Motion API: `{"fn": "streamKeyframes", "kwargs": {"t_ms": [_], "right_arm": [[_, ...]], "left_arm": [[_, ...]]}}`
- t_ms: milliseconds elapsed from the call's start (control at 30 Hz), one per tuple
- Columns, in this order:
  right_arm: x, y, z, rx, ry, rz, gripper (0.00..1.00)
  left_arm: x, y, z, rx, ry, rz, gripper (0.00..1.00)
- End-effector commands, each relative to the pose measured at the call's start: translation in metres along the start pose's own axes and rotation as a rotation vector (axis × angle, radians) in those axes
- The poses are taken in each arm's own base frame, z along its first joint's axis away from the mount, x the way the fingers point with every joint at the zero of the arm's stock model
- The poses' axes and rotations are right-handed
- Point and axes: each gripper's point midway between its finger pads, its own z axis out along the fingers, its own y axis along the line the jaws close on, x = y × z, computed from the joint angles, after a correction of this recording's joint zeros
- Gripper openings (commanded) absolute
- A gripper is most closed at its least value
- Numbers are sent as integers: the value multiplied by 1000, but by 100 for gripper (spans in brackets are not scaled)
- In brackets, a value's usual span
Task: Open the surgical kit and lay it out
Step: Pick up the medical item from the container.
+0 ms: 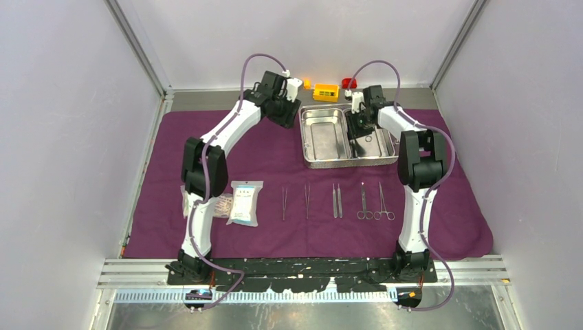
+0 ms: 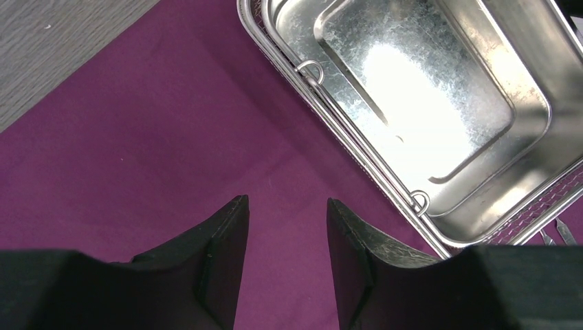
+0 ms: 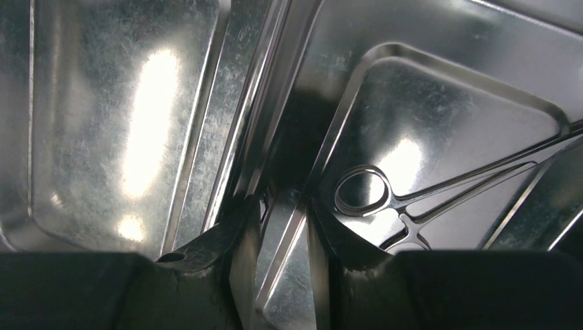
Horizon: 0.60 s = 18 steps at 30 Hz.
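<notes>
The dark-purple cloth [image 1: 275,165] lies spread flat, with the steel tray [image 1: 326,134] at its far middle. My right gripper [image 1: 358,141] reaches down into the tray. In the right wrist view the right gripper [image 3: 285,199] straddles the wall between the tray's [image 3: 103,124] two compartments and is still closing. A ring-handled clamp [image 3: 405,221] lies in the right compartment. My left gripper [image 1: 287,118] hovers just left of the tray; this left gripper [image 2: 287,199] is open over bare cloth [image 2: 137,151], apart from the tray [image 2: 426,103]. Tweezers [image 1: 284,203] and scissors [image 1: 364,203] lie in a row.
Two clear packets [image 1: 245,203] lie on the cloth by the left arm. More tweezers [image 1: 336,201] and a clamp [image 1: 383,203] sit in the row. Yellow [image 1: 326,91], orange [image 1: 307,83] and red [image 1: 349,83] bricks stand behind the tray. Walls close in on both sides.
</notes>
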Motion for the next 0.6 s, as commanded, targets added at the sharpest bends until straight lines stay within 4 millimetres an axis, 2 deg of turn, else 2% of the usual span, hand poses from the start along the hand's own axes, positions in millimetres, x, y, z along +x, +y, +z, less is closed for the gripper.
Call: {"fn": "streamKeyframes", "kwargs": {"t_ms": [0, 333, 567], "right_arm": [[10, -3, 11, 67, 7, 3, 35], [16, -20, 6, 188, 23, -11, 24], [11, -21, -1, 203, 9, -5, 11]], "left_arm": [[-28, 0, -37, 2, -90, 21, 47], [-25, 0, -40, 7, -89, 9, 47], [-25, -1, -44, 12, -94, 8, 47]]}}
